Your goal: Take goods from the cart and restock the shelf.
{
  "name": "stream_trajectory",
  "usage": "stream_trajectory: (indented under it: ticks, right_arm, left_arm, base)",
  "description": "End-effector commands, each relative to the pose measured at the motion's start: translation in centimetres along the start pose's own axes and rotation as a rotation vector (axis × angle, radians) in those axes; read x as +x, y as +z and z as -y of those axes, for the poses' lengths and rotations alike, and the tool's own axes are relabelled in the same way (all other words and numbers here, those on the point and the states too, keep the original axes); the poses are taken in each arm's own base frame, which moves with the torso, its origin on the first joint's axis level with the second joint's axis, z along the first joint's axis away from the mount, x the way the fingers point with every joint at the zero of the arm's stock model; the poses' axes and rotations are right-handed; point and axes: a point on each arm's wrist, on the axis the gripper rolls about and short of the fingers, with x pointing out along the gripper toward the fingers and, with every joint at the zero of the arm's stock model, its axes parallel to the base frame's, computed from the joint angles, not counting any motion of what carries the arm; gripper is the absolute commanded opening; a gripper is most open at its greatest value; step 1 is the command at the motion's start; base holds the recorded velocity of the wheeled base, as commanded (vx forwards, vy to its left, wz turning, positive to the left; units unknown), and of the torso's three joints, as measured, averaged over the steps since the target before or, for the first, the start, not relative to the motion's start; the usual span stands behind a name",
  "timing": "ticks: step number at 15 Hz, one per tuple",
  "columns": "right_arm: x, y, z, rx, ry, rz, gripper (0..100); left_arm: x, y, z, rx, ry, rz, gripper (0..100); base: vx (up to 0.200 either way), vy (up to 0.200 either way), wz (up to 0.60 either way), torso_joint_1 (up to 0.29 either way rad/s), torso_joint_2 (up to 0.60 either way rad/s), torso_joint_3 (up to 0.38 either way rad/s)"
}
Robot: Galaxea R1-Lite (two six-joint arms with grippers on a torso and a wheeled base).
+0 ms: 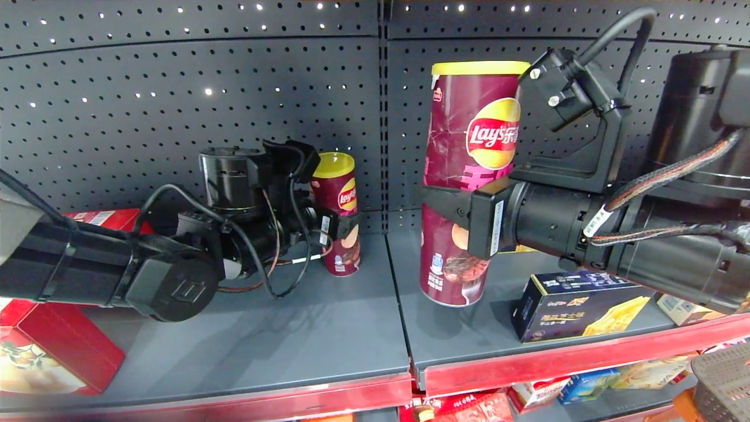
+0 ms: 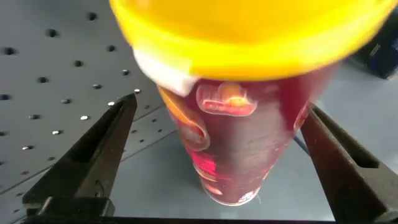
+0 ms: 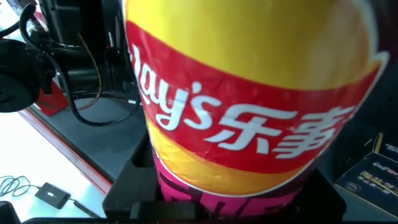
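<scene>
One of two maroon chip cans with yellow lids is on the grey shelf (image 1: 328, 328). The small can (image 1: 340, 202) stands upright near the pegboard back wall. My left gripper (image 1: 344, 227) is open around it. In the left wrist view both fingers (image 2: 102, 146) stand apart from this can (image 2: 239, 149), with gaps on each side. My right gripper (image 1: 454, 212) is shut on the middle of the tall can (image 1: 469, 135), which leans slightly, its base low over the shelf's right section. The tall can's label (image 3: 249, 118) is close up in the right wrist view.
A dark blue box (image 1: 577, 308) lies flat just right of the tall can. Red boxes (image 1: 53, 351) sit at the shelf's left end, another (image 1: 111, 220) behind my left arm. The shelf has a red front lip (image 1: 562, 357); packaged goods lie on the shelf below.
</scene>
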Motion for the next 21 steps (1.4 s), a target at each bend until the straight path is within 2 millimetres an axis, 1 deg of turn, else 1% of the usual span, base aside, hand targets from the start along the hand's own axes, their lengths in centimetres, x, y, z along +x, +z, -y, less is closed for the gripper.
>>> stream_trajectory:
  ticks: [1, 8, 10, 12, 14, 18, 19, 21]
  right_arm:
    - [0.0, 0.0, 0.1, 0.000, -0.005, -0.001, 0]
    - [0.1, -0.1, 0.1, -0.001, -0.005, -0.004, 0]
    - [0.1, -0.1, 0.1, -0.001, -0.005, -0.004, 0]
    - [0.2, -0.2, 0.1, -0.001, -0.003, -0.006, 0]
    - [0.2, -0.2, 0.1, -0.001, -0.005, -0.006, 0]
    - [0.4, -0.2, 0.1, 0.000, -0.003, -0.003, 0]
    - [0.4, -0.3, 0.1, -0.001, -0.003, -0.004, 0]
    - [0.4, -0.3, 0.1, 0.000, -0.003, -0.003, 0]
  left_arm:
    - [0.3, -0.2, 0.2, 0.001, -0.010, -0.006, 100]
    - [0.3, -0.1, 0.2, 0.002, 0.003, -0.010, 100]
    - [0.6, 0.0, 0.1, 0.003, 0.048, -0.034, 100]
    - [0.7, 0.6, 0.0, 0.004, 0.061, -0.043, 100]
    - [0.7, 0.8, 0.1, 0.006, 0.057, -0.052, 100]
    - [0.9, 0.9, 0.9, 0.009, 0.045, -0.051, 100]
    - [0.9, 0.9, 1.1, 0.010, 0.039, -0.051, 0]
    - [0.7, 0.9, 1.7, 0.004, 0.025, -0.055, 0]
  base:
    - [0.000, 0.000, 0.00, 0.000, 0.00, 0.000]
    - [0.000, 0.000, 0.00, 0.000, 0.00, 0.000]
    - [0.000, 0.000, 0.00, 0.000, 0.00, 0.000]
    - [0.000, 0.000, 0.00, 0.000, 0.00, 0.000]
    - [0.000, 0.000, 0.00, 0.000, 0.00, 0.000]
    - [0.000, 0.000, 0.00, 0.000, 0.00, 0.000]
    - [0.000, 0.000, 0.00, 0.000, 0.00, 0.000]
    - [0.000, 0.000, 0.00, 0.000, 0.00, 0.000]
